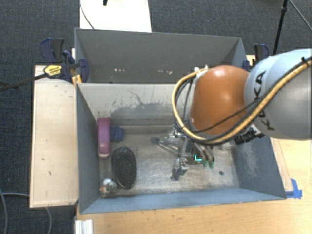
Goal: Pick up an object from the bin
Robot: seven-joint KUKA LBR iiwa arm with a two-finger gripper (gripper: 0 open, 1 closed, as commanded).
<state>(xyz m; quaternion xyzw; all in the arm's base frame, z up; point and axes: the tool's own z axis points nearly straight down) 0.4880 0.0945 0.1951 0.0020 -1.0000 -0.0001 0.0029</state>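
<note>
1. Where stuff is: the pickable things all hug the left wall of the bin (161,57). There's a pink bottle (103,136) lying along the wall and a blue piece (116,133) right beside it on its right. A black oval brush (124,165) sits just nearer than those, and a small pale lump (107,184) is in the near-left corner.
2. The gripper (181,167) is low over bare floor around mid-bin, well apart from that lot. The brush is the closest candidate, off to its left.
3. Gripper state: honestly can't tell if it's released or clenched, the wrist hardware blocks too much. Can't make out anything in it either.
4. To do this step well imo: shift left first and get centred over the brush. Line the gripper up across its narrow width, not the long axis, then drop. The bottle's tight against the wall, so less room there, and the brush is prob the easier grab.
5. Pose: the arm (282,101) comes in from the right over the right rim. The wrist w/ its orange cover (219,104) points down into the bin, and cables (178,96) loop round the cover's left side.
</note>
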